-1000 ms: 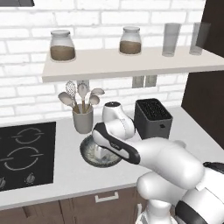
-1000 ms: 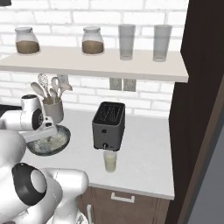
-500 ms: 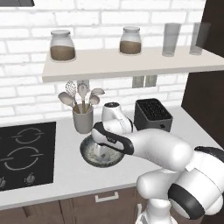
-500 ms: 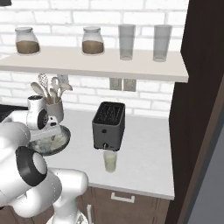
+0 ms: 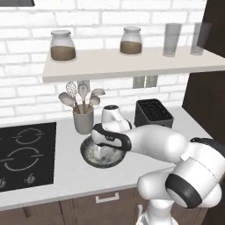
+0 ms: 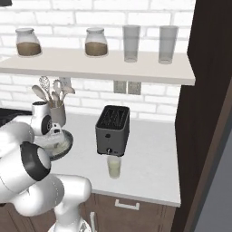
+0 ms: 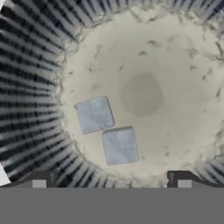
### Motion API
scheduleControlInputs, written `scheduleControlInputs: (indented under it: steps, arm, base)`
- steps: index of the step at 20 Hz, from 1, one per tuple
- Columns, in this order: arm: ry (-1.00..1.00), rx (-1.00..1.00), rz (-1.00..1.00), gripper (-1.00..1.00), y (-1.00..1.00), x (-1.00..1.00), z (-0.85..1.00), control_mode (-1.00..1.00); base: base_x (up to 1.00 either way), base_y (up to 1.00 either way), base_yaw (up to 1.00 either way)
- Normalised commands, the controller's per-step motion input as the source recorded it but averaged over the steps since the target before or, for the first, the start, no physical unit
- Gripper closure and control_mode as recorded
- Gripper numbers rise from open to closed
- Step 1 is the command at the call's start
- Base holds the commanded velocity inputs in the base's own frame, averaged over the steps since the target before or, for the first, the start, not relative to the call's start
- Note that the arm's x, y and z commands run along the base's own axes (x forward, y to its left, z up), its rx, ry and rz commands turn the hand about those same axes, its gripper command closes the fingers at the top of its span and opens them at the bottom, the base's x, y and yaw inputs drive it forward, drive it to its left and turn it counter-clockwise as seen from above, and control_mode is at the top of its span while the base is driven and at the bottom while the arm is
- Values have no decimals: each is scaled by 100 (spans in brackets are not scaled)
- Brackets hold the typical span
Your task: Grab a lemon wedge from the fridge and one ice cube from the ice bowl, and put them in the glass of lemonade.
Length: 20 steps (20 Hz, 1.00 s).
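Even, bright rendered light; soft shadow under shelf (image 5: 132, 66); hand view slightly blurred, coarse; no glare.

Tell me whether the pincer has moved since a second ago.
Yes. The pincer has dropped lower into the ice bowl, judged against the utensil cup beside it, which stayed put. It is open above the ice cubes.

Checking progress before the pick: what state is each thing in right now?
end effector: open, empty, over the ice bowl
ice bowl: holds two ice cubes
ice cubes: loose, side by side
glass of lemonade: upright, filled, before the toaster
toaster: slots empty
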Motion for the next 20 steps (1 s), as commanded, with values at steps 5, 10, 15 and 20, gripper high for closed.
scheduleControlInputs:
  steps: [5,10,15,20]
  arm:
    - [4,0,0,-100,0,2,-15,-100]
    - [2,0,0,-100,0,6,-12,-100]
    - [2,0,0,-100,1,9,-15,-100]
    - [2,0,0,-100,3,10,-17,-100]
  base:
    - [0,0,0]
    - [0,0,0]
    - [0,0,0]
    - [0,0,0]
